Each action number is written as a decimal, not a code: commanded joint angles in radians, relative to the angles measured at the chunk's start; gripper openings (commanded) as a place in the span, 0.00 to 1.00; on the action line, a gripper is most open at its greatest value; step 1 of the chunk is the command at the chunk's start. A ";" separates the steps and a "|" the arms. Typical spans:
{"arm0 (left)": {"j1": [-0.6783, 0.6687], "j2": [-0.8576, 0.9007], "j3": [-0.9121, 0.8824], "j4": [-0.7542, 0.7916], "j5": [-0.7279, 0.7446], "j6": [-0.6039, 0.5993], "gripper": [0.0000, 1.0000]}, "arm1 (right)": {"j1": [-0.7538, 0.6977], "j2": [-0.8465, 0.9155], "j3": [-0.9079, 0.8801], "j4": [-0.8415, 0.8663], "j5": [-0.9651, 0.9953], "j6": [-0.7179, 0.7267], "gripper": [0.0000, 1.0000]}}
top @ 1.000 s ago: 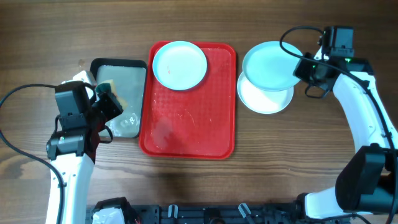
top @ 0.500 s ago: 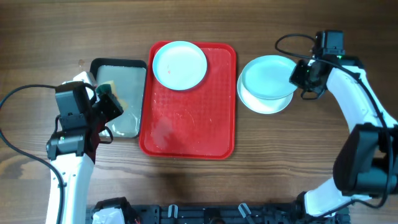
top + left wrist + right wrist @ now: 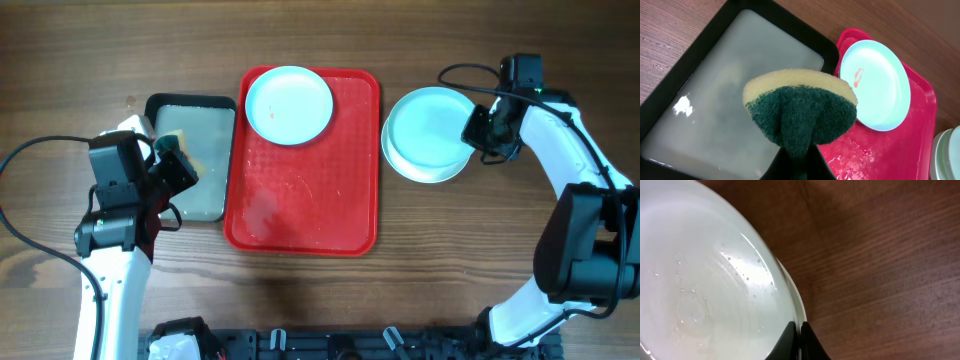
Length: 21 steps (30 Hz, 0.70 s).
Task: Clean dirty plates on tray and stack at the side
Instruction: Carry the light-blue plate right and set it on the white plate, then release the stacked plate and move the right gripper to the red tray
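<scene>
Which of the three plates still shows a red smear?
The plate on the red tray, at its far left corner. The two plates stacked beside the tray show no smear.

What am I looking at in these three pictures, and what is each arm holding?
Two robot arms work at a wooden table. One picture looks down from above; the other two come from cameras on each wrist. The left gripper is shut on a yellow-and-green sponge, over a dark tray of cloudy water. The red tray carries one plate with a small red smear. The right gripper is shut on the rim of the upper plate, which lies over another plate beside the red tray.
</scene>
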 commanded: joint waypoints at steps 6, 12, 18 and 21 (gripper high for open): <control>0.005 0.004 -0.006 0.001 -0.009 0.013 0.04 | 0.007 0.021 0.002 -0.047 -0.004 -0.010 0.04; 0.005 0.004 -0.006 0.001 -0.009 0.013 0.04 | 0.007 0.021 0.002 -0.056 -0.097 -0.039 0.04; 0.005 0.004 -0.006 0.001 -0.009 0.013 0.04 | 0.007 0.021 0.002 -0.073 -0.107 -0.040 0.05; 0.005 0.004 -0.006 0.001 -0.009 0.013 0.04 | 0.007 0.021 0.002 -0.083 -0.107 -0.040 0.09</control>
